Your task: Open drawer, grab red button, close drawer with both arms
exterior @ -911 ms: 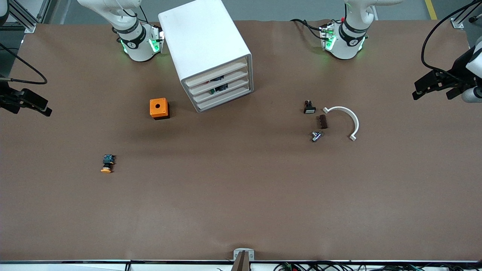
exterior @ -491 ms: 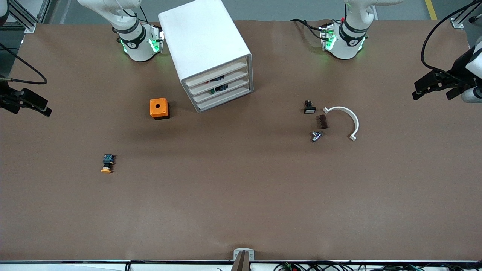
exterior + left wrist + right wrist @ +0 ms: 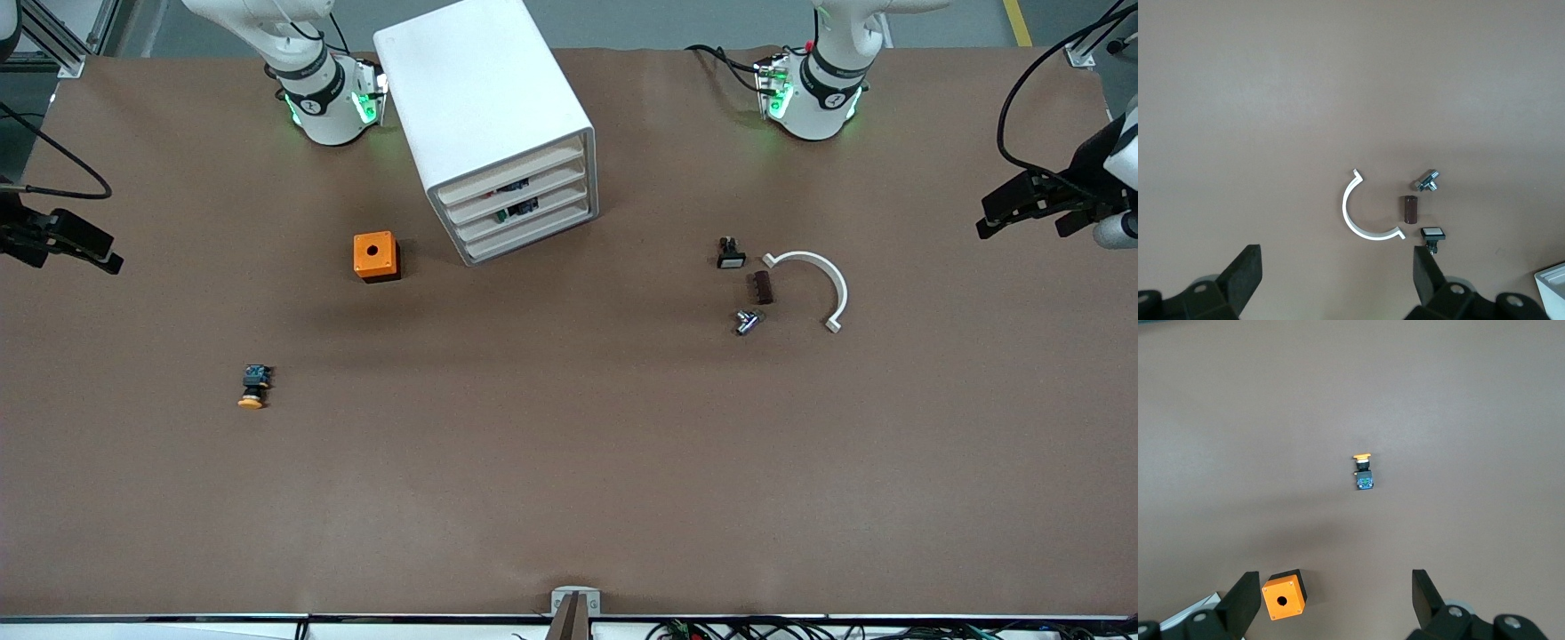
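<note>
The white cabinet (image 3: 484,98) stands between the arm bases, and its four alike drawer fronts (image 3: 524,216) are all shut. Small dark parts show through the gaps between the fronts. The red-capped button is hidden. My left gripper (image 3: 1022,220) hovers open and empty over the left arm's end of the table; in the left wrist view (image 3: 1336,277) its jaws stand wide apart. My right gripper (image 3: 67,252) hovers open and empty over the right arm's end of the table; in the right wrist view (image 3: 1335,597) its jaws are wide too.
An orange cube with a hole (image 3: 375,256) (image 3: 1283,595) sits beside the cabinet. A yellow-orange-capped button (image 3: 253,388) (image 3: 1363,472) lies nearer the camera. A white half ring (image 3: 841,289) (image 3: 1346,210), brown block (image 3: 761,287), metal fitting (image 3: 747,321) and small black switch (image 3: 730,254) lie together.
My left gripper has shifted slightly at the table's end. The right gripper, the cabinet and the loose parts have not moved.
</note>
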`<state>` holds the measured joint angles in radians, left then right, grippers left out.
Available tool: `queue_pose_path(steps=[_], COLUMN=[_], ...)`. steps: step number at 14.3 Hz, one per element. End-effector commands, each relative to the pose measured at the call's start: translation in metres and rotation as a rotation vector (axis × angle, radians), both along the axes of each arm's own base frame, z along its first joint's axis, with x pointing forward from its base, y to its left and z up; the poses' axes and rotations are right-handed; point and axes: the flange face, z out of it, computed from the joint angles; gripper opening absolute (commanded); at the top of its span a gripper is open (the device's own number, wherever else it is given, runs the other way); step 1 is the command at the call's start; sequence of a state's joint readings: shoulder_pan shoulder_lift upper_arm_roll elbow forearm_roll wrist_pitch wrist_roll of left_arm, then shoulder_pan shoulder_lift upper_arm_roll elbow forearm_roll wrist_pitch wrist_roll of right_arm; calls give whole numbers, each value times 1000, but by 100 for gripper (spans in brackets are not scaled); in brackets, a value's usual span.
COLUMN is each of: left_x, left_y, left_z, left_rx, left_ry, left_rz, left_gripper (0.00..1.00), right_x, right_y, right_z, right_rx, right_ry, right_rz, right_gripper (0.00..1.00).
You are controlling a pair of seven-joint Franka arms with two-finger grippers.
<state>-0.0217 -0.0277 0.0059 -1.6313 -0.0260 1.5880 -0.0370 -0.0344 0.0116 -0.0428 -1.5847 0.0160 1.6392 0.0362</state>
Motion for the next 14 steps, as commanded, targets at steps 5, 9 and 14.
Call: queue_pose_path(steps=[5,9,14], left_x=[48,66,85], left_y=[-1,2,3], left_z=[-108,-177,-256], left_rx=[22,35,46], left_ry=[180,284,379], left_rz=[-8,-3,23], left_gripper=[100,100,100], right_x=[-4,-3,-1], right_y=[8,25,52], right_z=[1,0,-3], right_rx=[3,9,15], right_ry=[-1,2,7], right_rz=[-57,-94,-163], right_gripper=[100,100,100])
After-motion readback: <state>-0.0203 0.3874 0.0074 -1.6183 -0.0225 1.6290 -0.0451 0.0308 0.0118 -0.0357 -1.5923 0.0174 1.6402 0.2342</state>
